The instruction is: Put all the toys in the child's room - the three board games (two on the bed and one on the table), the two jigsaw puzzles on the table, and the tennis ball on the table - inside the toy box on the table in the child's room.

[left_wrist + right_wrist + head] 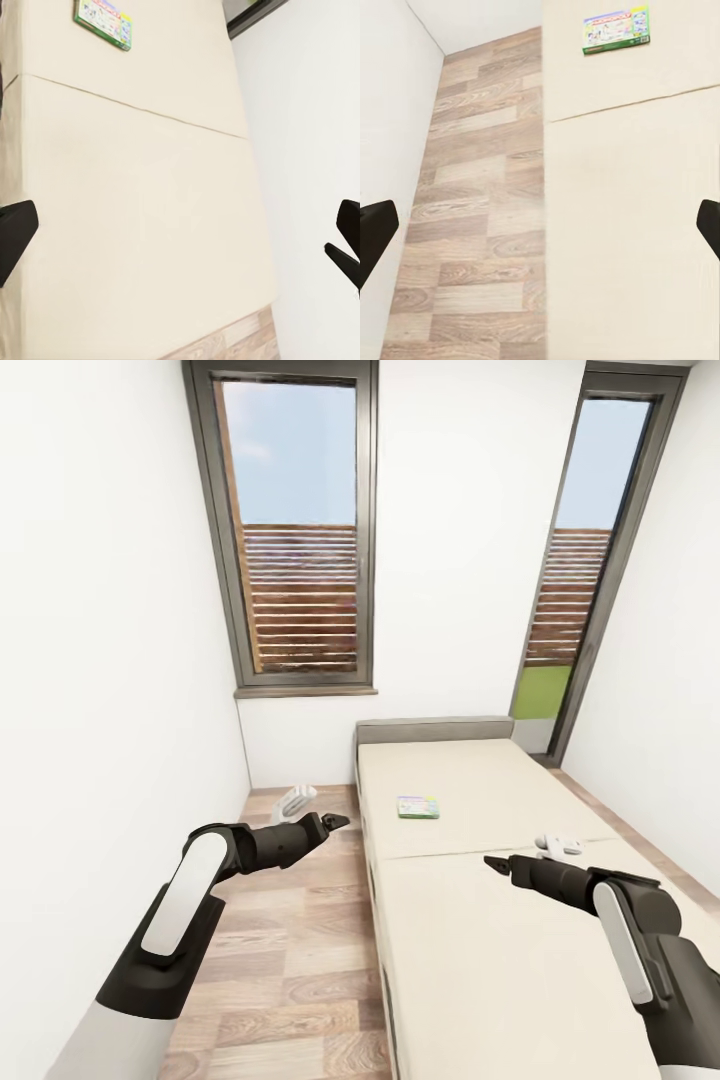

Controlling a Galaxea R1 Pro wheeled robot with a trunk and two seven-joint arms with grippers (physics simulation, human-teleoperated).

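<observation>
A flat board game box (pixel 418 807) with a green edge and colourful print lies on the cream bed (pixel 470 920), near its far half. The same box appears in the left wrist view (pixel 103 21) and the right wrist view (pixel 616 31). My left gripper (pixel 337 822) hovers open over the floor just left of the bed edge, fingers (pixel 15 232) wide apart. My right gripper (pixel 495 863) hangs open above the bed's middle, short of the box, fingers (pixel 375 229) spread. The table, toy box, jigsaw puzzles and tennis ball are out of view.
A small white part of my right gripper's wrist shows above the bed's right side. Another white part (pixel 293 800), of my left gripper's wrist, shows above the wood-plank floor (pixel 290 950) near the far wall. White walls close in on the left and right, and two tall windows (pixel 295 530) stand beyond the bed.
</observation>
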